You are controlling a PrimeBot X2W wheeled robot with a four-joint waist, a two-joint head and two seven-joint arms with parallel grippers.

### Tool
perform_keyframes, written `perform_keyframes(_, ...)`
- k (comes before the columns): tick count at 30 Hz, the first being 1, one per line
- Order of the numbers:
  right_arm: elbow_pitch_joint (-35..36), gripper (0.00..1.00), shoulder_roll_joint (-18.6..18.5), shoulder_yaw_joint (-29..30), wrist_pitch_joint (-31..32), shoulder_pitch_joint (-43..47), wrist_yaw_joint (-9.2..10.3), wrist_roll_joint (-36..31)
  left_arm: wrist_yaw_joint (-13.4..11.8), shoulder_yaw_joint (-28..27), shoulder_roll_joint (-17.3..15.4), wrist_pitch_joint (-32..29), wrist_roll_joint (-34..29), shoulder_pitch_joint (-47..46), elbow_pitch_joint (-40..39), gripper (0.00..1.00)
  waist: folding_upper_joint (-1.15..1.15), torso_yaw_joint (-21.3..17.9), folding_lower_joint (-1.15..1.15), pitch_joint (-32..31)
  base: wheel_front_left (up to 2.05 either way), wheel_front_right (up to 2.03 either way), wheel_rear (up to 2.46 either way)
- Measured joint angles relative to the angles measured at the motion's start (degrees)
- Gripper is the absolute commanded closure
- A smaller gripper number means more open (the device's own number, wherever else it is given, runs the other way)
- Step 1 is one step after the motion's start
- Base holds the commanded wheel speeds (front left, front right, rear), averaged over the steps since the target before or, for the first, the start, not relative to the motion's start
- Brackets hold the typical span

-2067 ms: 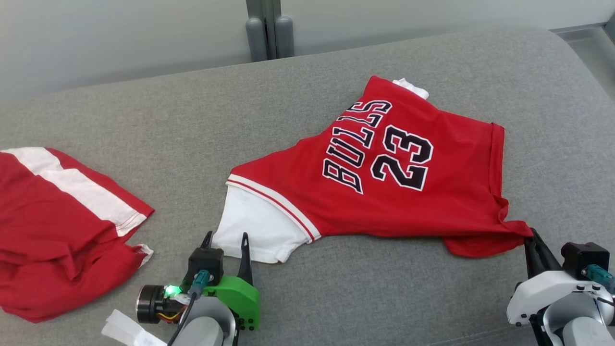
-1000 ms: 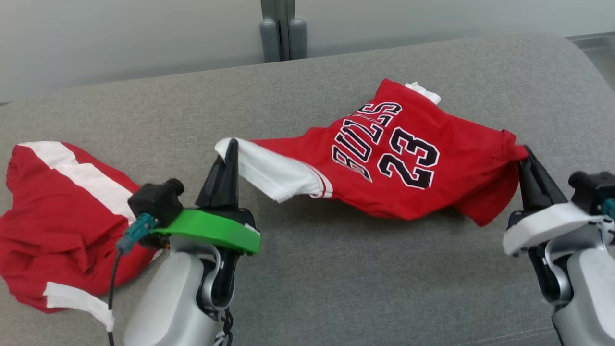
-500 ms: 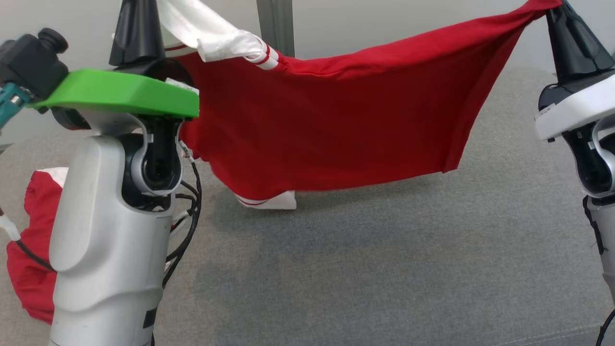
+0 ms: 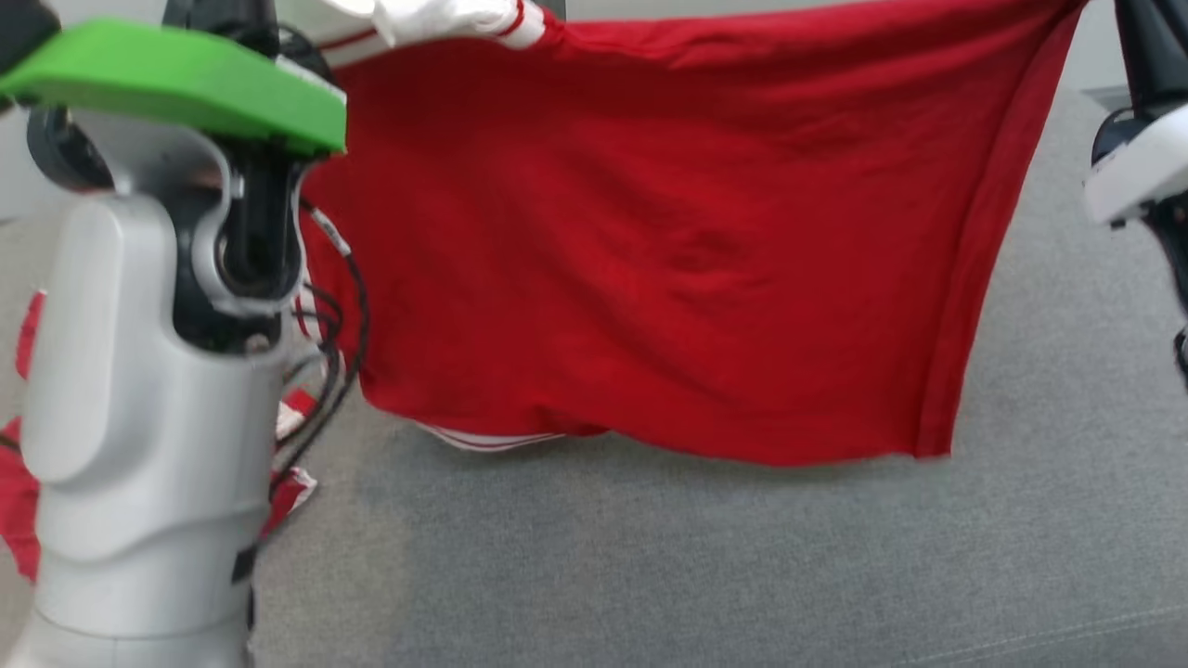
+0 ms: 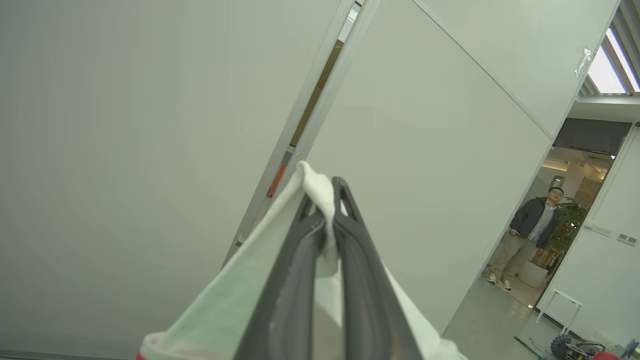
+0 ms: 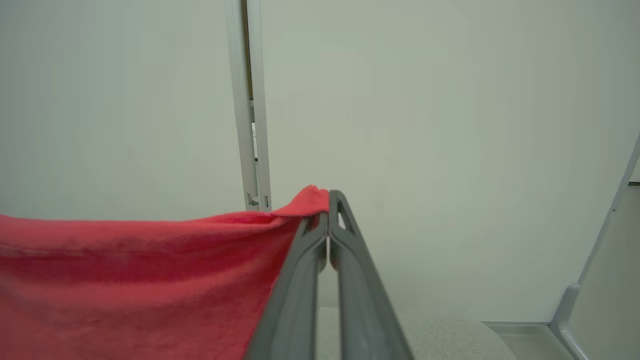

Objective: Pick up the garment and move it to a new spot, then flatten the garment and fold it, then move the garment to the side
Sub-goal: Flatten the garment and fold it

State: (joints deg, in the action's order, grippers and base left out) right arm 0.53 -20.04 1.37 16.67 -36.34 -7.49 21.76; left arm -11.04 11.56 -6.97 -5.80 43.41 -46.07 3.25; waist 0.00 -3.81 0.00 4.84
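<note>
The red jersey (image 4: pixel 668 241) hangs spread in the air above the grey cushion (image 4: pixel 742 575), its plain red side toward my head camera. My left gripper (image 5: pixel 325 195) is shut on the jersey's white sleeve (image 5: pixel 312 190), held high at the upper left. My right gripper (image 6: pixel 327 197) is shut on a red corner of the jersey (image 6: pixel 150 270) at the upper right. The lower hem hangs just above the cushion, with a white striped edge (image 4: pixel 492 438) peeking below it. In the head view both grippers' fingertips are cut off by the top edge.
A second red and white garment (image 4: pixel 19 501) lies on the cushion at the far left, mostly behind my left arm (image 4: pixel 148 390). A pale wall stands behind the cushion. A person (image 5: pixel 530 235) stands in a doorway far off in the left wrist view.
Both arms have lifted the jersey off the cushion and pulled it wider apart; it now hangs higher and flatter. The head camera has also shifted.
</note>
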Motion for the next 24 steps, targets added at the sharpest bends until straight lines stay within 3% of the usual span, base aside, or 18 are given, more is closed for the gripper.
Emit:
perform_keyframes(5,-8.5,1.00,-1.8,-2.2,0.8,-11.4,-0.01,0.5,0.4,1.7,-2.9,-3.3,-2.8,-11.3,8.3,1.00,0.00,-0.2,0.00,5.6,0.00,0.00,0.00)
perform_keyframes(9,-19.0,1.00,-3.3,-3.8,-3.5,-25.0,-0.03,-1.6,2.3,2.6,-3.4,-2.6,-5.1,-23.7,17.4,1.00,0.00,-0.5,0.00,11.0,0.00,0.00,0.00)
perform_keyframes(13,-29.2,1.00,-3.4,-5.2,-12.2,-37.6,-0.04,-6.1,3.7,2.4,-2.7,2.5,-7.0,-36.0,26.8,1.00,0.00,-0.7,0.00,16.2,0.00,0.00,0.00)
perform_keyframes(19,-42.5,1.00,-1.8,-0.7,-27.6,-48.9,-0.07,-12.5,5.4,0.9,-0.6,13.7,-8.1,-47.5,37.7,1.00,0.00,-0.4,0.00,22.4,0.00,0.00,0.00)
perform_keyframes(24,-50.2,1.00,-0.2,2.2,-31.0,-49.9,-0.07,-13.6,8.3,0.3,1.1,18.4,-7.2,-48.9,44.5,1.00,0.00,1.2,0.01,24.7,0.00,0.00,0.00)
